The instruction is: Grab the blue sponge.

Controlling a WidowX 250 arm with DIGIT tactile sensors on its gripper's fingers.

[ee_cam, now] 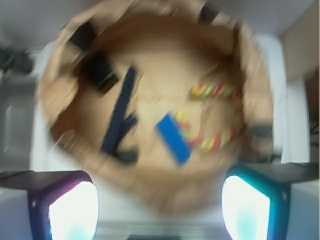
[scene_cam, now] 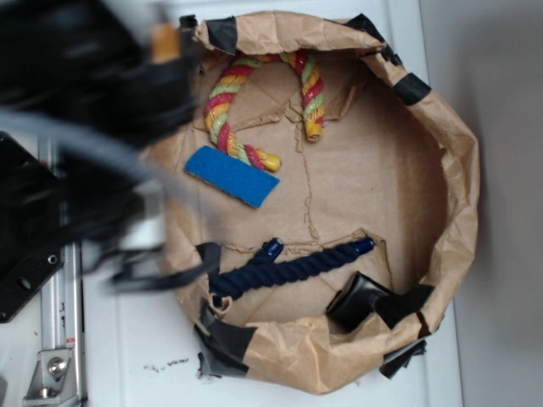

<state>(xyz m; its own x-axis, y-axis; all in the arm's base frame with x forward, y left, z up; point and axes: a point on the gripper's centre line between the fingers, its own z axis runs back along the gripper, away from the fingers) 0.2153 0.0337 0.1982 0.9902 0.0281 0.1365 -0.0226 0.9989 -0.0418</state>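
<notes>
Blue sponge (scene_cam: 232, 176) lay flat in the paper nest (scene_cam: 458, 170), at about ten o'clock from its middle, just beside the multicoloured rope (scene_cam: 222, 106). Nothing was grasped yet: the gripper (ee_cam: 160, 200) hung above, fingers (ee_cam: 70, 207) spread wide and empty, with descent and closing left.

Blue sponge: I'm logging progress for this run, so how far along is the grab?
Nothing looks done yet. The blue sponge lies flat in the brown paper bag, beside the multicoloured rope and apart from the navy rope. In the blurred wrist view the gripper is open, high above the bag, holding nothing. The descent, closing and lifting are left.
</notes>
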